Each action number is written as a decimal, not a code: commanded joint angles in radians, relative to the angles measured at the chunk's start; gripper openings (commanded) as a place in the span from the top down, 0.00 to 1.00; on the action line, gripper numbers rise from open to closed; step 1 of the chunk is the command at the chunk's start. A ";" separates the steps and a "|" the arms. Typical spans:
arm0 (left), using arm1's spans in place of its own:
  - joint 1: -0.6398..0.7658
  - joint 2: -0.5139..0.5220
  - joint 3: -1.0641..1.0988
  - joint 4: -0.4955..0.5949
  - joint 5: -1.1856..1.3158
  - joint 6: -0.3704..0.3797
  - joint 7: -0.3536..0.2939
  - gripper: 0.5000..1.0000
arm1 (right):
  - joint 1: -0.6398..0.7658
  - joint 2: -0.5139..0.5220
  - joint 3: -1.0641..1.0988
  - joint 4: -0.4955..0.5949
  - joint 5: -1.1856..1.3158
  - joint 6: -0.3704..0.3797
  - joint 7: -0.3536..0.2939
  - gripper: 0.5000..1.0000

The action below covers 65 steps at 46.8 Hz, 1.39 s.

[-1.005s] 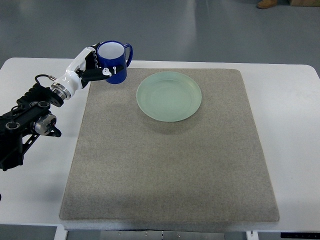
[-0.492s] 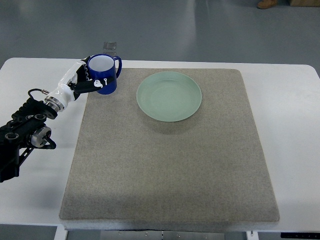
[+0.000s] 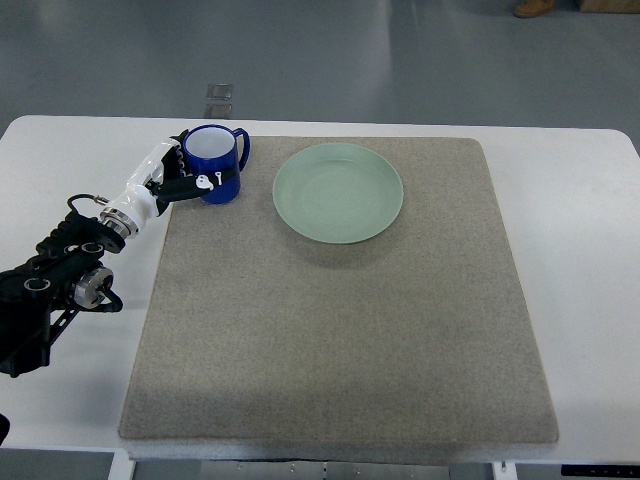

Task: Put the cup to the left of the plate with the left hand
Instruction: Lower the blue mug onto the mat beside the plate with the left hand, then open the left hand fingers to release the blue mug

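Mat (image 3: 330, 340) bare below plate (image 3: 338, 192); cup (image 3: 213, 165) stands left.

Bright, even overhead light is washing the white tabletop (image 3: 580, 230); the plate (image 3: 338, 192) is casting a soft shadow below itself, and everything's looking sharp.

Robot lab or test space: plain white worktop (image 3: 580, 250), grey felt mat (image 3: 340, 330) as staged work area, bare grey floor (image 3: 350, 60) beyond.
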 commanded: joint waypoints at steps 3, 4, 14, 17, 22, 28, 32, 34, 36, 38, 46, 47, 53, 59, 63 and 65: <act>0.000 -0.001 0.001 0.000 0.000 0.001 0.000 0.30 | 0.000 0.000 -0.001 0.000 0.000 0.000 0.000 0.14; 0.000 -0.001 0.001 0.000 0.000 0.001 0.000 0.30 | 0.000 0.000 -0.001 0.000 0.000 0.000 0.000 0.14; 0.000 -0.002 0.001 -0.002 -0.003 0.047 0.002 0.12 | 0.000 0.000 -0.001 0.000 0.000 0.000 0.000 0.14; 0.000 -0.002 0.001 -0.003 -0.003 0.052 0.002 0.10 | 0.000 0.000 0.001 0.000 0.000 0.000 0.000 0.14; 0.000 -0.002 0.001 -0.003 -0.003 0.052 0.002 0.08 | 0.000 0.000 -0.001 0.000 0.000 0.000 0.000 0.14; 0.000 -0.002 -0.002 -0.011 -0.003 0.052 0.002 0.01 | 0.000 0.000 0.001 0.000 0.000 0.000 0.000 0.14; 0.002 -0.001 -0.003 -0.015 -0.006 0.050 0.002 0.01 | 0.000 0.000 -0.001 0.000 0.000 0.000 0.000 0.14; 0.002 -0.001 -0.003 -0.017 -0.012 0.049 0.002 0.01 | 0.000 0.000 0.001 0.000 0.000 0.000 0.000 0.14; 0.002 0.001 -0.003 -0.025 -0.020 0.049 0.002 0.01 | 0.000 0.000 -0.001 0.000 0.000 0.000 0.000 0.14; 0.002 0.009 -0.003 -0.034 -0.026 0.047 0.002 0.01 | 0.000 0.000 0.001 0.000 0.000 0.000 0.000 0.14; 0.002 0.016 -0.014 -0.080 -0.030 0.035 0.000 0.01 | 0.000 0.000 0.001 0.000 0.000 0.000 0.000 0.14; 0.002 0.016 -0.021 -0.087 -0.030 0.035 0.000 0.01 | 0.000 0.000 0.001 0.000 0.000 0.000 0.000 0.14; 0.002 0.036 -0.046 -0.164 -0.030 0.032 0.000 0.01 | 0.000 0.000 -0.001 0.000 0.000 0.000 0.000 0.14; 0.002 0.050 -0.112 -0.221 -0.029 0.032 0.000 0.00 | 0.000 0.000 -0.001 0.000 0.000 0.000 0.000 0.14; 0.002 0.050 -0.169 -0.247 -0.029 0.027 0.000 0.00 | 0.000 0.000 0.001 0.000 0.000 0.000 0.000 0.14; -0.001 0.049 -0.196 -0.258 -0.029 0.015 0.000 0.00 | 0.000 0.000 0.001 0.000 0.000 0.000 0.000 0.14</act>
